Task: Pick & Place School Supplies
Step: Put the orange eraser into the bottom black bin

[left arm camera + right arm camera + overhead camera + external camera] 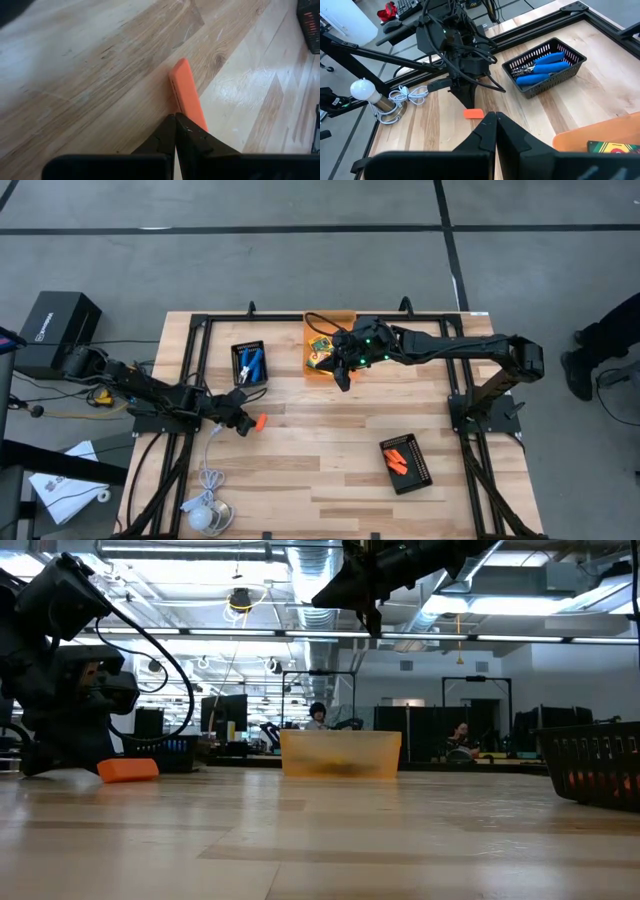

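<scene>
A short orange piece point(187, 95) lies flat on the wooden table, left of centre point(259, 421). My left gripper point(175, 117) is shut, slanting down, with its tips at the piece's near end. My right gripper point(343, 380) is shut on nothing. It hangs high point(376, 628) by the near edge of the orange bin point(330, 316), which holds yellow-and-green crayon boxes point(321, 345). Blue-handled tools point(542, 67) lie in a black tray point(236, 348). More orange pieces point(400, 456) lie in a second black tray point(425, 475). My left gripper's shut fingertips point(181, 122) stand right at the orange piece's near end point(192, 116), coming at it slanting down from the table's left side and across its length. I cannot tell whether they touch it. The piece lies flat on the table.
A white cable with a light bulb in a socket lies at the near left corner. Black frame rails point(190, 370) run along the table's left, right and far sides. Bare wood spreads across the middle and near part of the table.
</scene>
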`<state>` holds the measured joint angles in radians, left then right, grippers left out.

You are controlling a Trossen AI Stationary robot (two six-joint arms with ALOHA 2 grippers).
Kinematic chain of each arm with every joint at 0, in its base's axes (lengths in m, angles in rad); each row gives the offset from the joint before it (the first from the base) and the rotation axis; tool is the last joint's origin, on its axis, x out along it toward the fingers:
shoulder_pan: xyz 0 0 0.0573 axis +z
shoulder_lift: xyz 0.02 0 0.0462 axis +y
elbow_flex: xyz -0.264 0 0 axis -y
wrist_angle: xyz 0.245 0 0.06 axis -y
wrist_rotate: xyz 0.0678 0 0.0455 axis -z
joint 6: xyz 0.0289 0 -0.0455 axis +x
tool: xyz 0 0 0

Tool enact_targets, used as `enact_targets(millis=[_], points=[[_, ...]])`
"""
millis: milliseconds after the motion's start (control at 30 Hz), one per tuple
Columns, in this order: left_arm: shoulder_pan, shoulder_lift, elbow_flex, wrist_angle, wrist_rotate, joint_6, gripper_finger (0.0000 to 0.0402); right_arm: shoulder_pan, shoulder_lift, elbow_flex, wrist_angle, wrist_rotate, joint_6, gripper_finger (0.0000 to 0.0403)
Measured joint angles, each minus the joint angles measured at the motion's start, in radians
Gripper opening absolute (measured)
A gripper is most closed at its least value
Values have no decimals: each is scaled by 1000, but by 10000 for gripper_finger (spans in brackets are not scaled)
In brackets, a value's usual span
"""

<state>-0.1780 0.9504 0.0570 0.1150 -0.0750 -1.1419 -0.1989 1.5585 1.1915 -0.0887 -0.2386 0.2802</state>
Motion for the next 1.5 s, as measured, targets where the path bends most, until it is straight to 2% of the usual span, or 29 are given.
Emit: enact_targets(millis=[833, 1100, 1500], points=[[0, -2, 30, 2, -21, 0, 0, 0, 0, 0, 18, 0, 0, 0], [3, -1, 109, 22, -30, 96, 0, 0, 0, 0, 18, 0, -2, 0], [17, 74, 85, 27, -5, 91, 0, 0, 0, 0, 22, -23, -8, 0]])
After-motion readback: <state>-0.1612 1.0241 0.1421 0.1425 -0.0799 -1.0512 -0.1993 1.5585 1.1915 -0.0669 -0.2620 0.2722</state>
